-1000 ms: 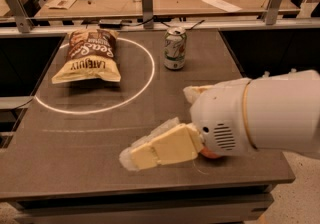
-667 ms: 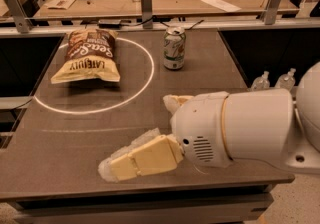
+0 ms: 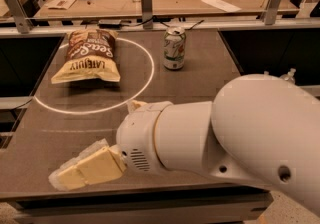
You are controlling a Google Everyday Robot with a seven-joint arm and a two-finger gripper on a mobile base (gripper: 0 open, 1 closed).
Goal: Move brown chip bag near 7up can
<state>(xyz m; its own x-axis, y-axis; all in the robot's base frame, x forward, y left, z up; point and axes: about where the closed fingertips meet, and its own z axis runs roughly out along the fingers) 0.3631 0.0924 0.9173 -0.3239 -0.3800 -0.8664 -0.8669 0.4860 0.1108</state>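
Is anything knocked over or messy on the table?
Nothing stands out. The brown chip bag lies flat inside the white circle, the 7up can stands upright outside it, apart from the bag, and the gripper hangs over the near edge of the table.

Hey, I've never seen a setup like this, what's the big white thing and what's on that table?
This is one camera's view down onto a dark table; where the camera sits isn't recorded. The big white shape is a robot arm, close to the lens. Its gripper, the pale tan end, hangs over the table's near left edge, with nothing seen in it. Farther back a brown chip bag lies mostly inside a white ring, and a 7up can stands upright to its right, apart from it.
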